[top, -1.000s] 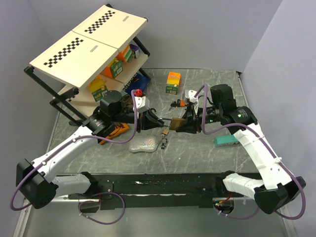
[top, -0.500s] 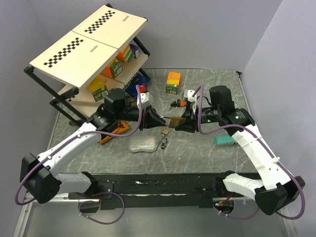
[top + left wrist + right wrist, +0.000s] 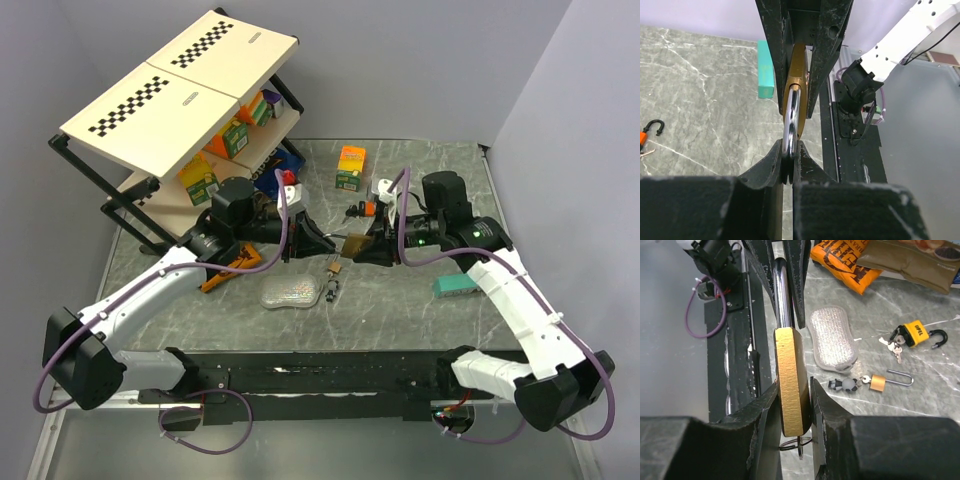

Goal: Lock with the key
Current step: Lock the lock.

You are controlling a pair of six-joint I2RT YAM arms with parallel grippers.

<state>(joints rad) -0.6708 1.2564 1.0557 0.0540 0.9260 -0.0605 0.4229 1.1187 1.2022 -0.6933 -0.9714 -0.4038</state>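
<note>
Two claws are facing each other at the middle of the top view, and you are holding one brass padlock [image 3: 357, 243] between them, over the tabletop [image 3: 420, 320]. Your left claw [image 3: 788, 156] is clamping on the steel shackle [image 3: 791, 115], at the lower centre of its wrist view. Your right claw [image 3: 792, 387] is gripping the brass body [image 3: 790, 365] on both flat sides. A wire ring [image 3: 792, 444] is hanging under the body; the key itself is not showing clearly.
</note>
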